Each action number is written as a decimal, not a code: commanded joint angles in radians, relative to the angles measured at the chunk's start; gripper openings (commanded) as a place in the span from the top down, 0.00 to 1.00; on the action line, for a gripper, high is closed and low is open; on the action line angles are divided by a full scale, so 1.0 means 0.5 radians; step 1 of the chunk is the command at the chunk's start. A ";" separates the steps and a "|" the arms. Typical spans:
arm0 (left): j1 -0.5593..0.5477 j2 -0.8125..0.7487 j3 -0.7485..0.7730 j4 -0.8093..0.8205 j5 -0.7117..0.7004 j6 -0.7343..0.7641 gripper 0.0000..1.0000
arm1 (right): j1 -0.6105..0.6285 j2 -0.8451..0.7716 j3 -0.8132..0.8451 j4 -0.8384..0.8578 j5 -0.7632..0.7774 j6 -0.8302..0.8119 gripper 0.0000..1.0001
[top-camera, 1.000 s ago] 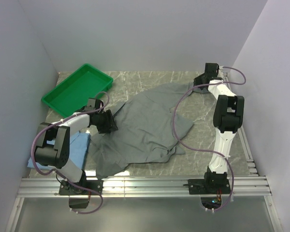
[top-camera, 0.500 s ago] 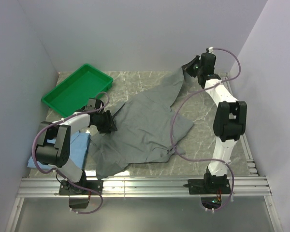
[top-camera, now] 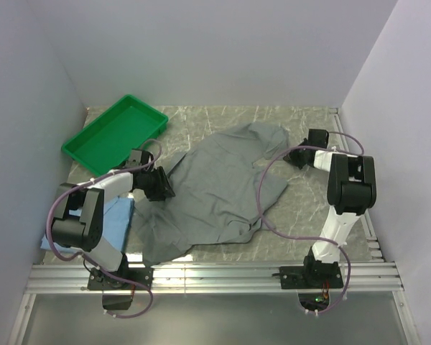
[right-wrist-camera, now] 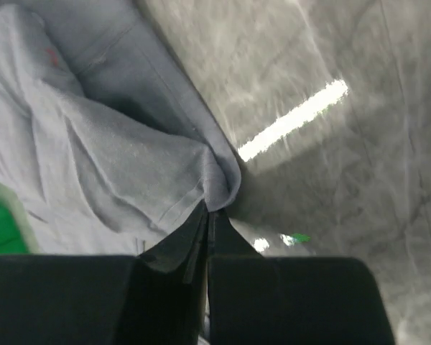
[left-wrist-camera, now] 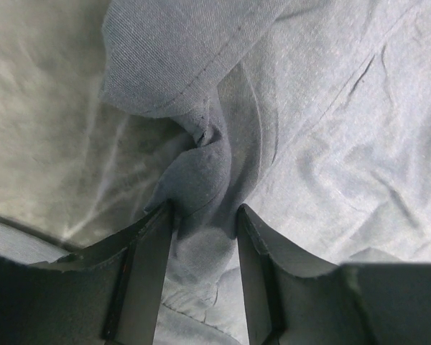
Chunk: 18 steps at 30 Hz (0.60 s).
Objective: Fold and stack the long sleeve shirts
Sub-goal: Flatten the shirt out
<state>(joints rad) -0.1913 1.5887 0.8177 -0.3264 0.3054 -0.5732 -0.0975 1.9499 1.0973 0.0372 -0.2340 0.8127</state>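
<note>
Where the left pincer (left-wrist-camera: 203, 215) meets cloth, its two fingers stand part open around a bunched fold at the left edge of the grey shirt (top-camera: 215, 187). The right pincer (right-wrist-camera: 208, 210) is closed tight, with a thin hem at that shirt's far right corner pinched at its tips. The grey shirt lies crumpled across the middle of the marbled tabletop (top-camera: 309, 208), and the right arm's cable (top-camera: 262, 180) loops over its right side. The blue shirt (top-camera: 115, 212) lies near left, partly hidden by the left arm. A green tray (top-camera: 118, 133) sits far left, apart from both shirts.
</note>
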 commanded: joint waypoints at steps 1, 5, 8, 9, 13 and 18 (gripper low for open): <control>-0.010 -0.033 -0.129 -0.068 0.082 -0.056 0.52 | 0.014 -0.135 0.014 -0.181 0.078 -0.076 1.00; 0.005 -0.088 -0.199 -0.071 0.122 -0.081 0.53 | 0.075 -0.218 -0.022 -0.384 0.066 -0.232 0.98; 0.024 -0.167 -0.230 -0.090 0.101 -0.087 0.53 | 0.234 -0.298 -0.050 -0.528 0.146 -0.355 0.97; 0.027 -0.186 -0.221 -0.117 0.083 -0.078 0.53 | 0.283 -0.313 -0.047 -0.598 0.185 -0.386 0.97; 0.027 -0.229 -0.145 -0.185 0.021 -0.035 0.52 | 0.556 -0.384 0.045 -0.752 0.376 -0.582 0.87; 0.027 -0.266 -0.010 -0.212 0.009 0.078 0.49 | 0.612 -0.540 0.119 -0.823 0.443 -0.687 0.40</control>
<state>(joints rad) -0.1818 1.4940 0.7498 -0.4057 0.3340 -0.5892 0.2474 1.7859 1.1118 -0.3256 -0.0864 0.5312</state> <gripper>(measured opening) 0.506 0.573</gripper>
